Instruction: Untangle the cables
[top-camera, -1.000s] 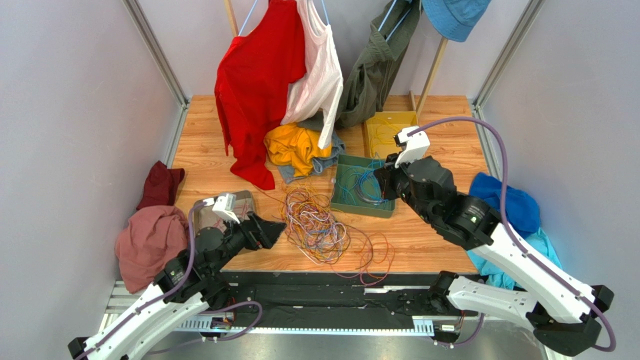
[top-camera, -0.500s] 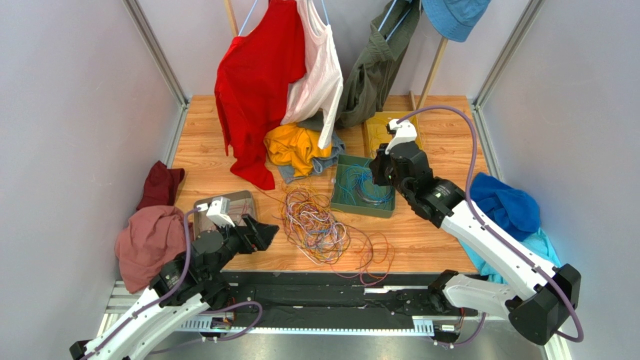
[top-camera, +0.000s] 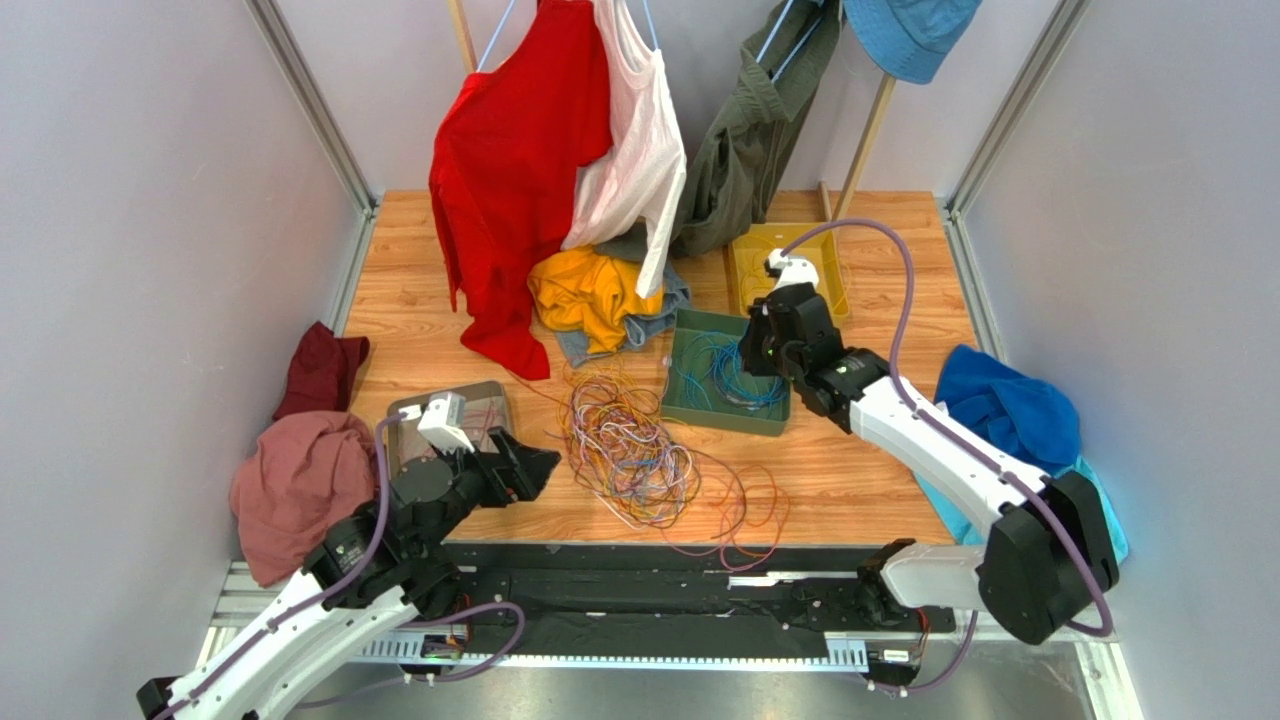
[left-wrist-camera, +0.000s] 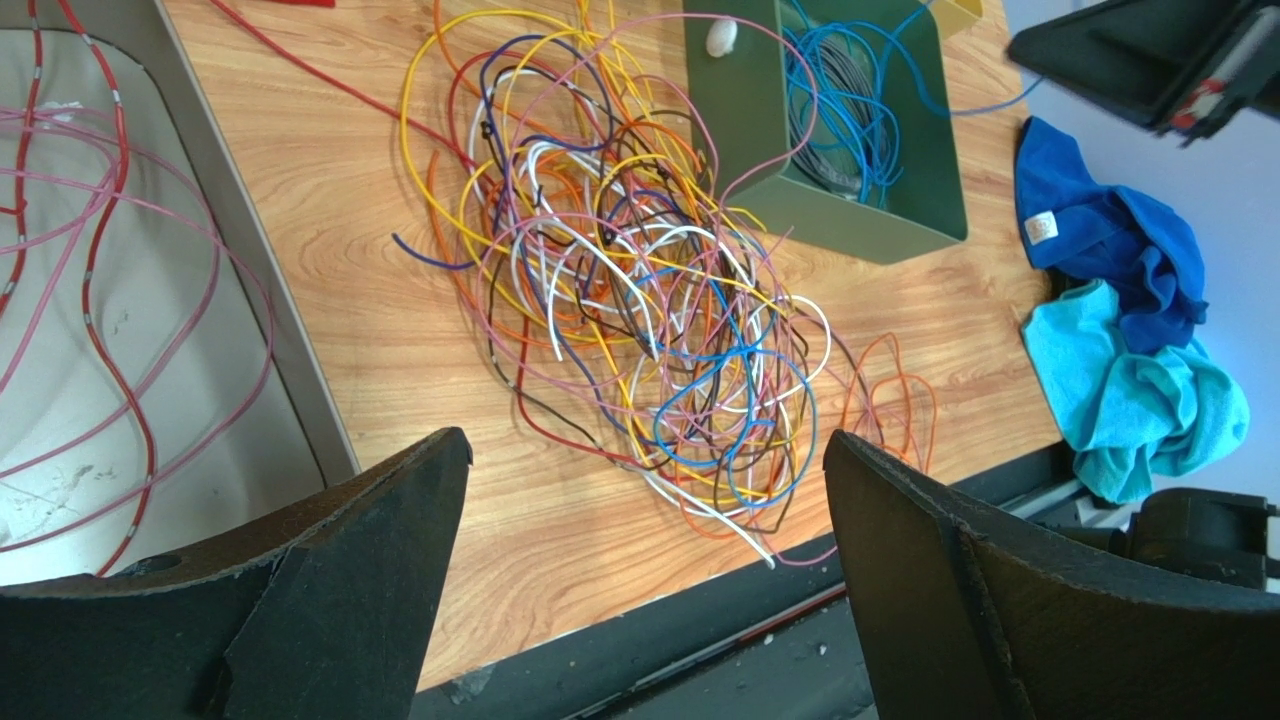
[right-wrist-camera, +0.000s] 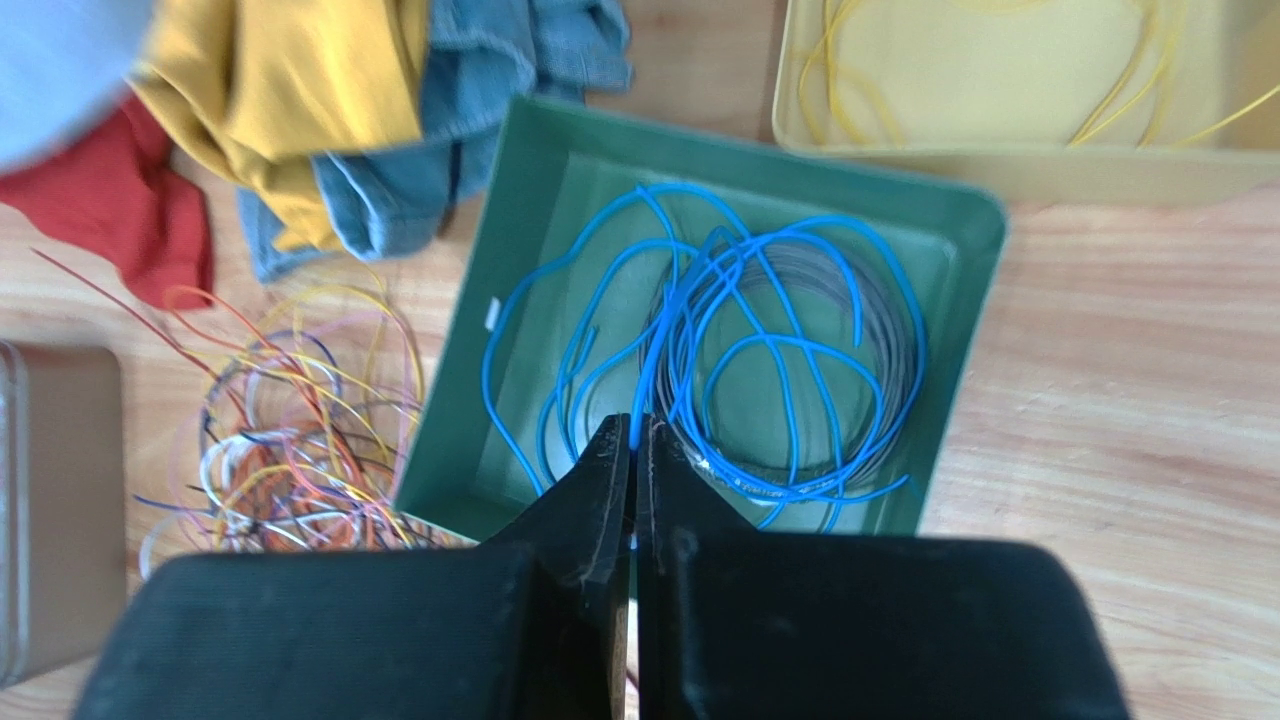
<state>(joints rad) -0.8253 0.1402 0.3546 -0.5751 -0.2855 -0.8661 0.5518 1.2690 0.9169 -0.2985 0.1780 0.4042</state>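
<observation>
The tangle of thin cables (top-camera: 631, 443), orange, yellow, blue, purple, red and white, lies on the wooden table in front of the green tray (top-camera: 721, 420); it also shows in the left wrist view (left-wrist-camera: 646, 300). My left gripper (top-camera: 534, 458) is open and empty, held just left of the tangle, its jaws wide apart in the left wrist view (left-wrist-camera: 643, 450). My right gripper (top-camera: 748, 353) hovers over the green tray (right-wrist-camera: 751, 143), jaws closed (right-wrist-camera: 634, 428) on a blue cable that runs up into the blue loops (right-wrist-camera: 781, 345) in the tray.
A grey tray (top-camera: 481, 402) with red wires (left-wrist-camera: 90, 375) is by my left arm. A yellow tray (top-camera: 781, 248) with yellow wire stands behind the green one. Clothes hang at the back; yellow and denim cloth (top-camera: 594, 300) lies near the tangle. Blue cloths (top-camera: 1022, 413) lie right.
My right arm has moved its gripper down over the green tray. My left gripper has barely shifted.
</observation>
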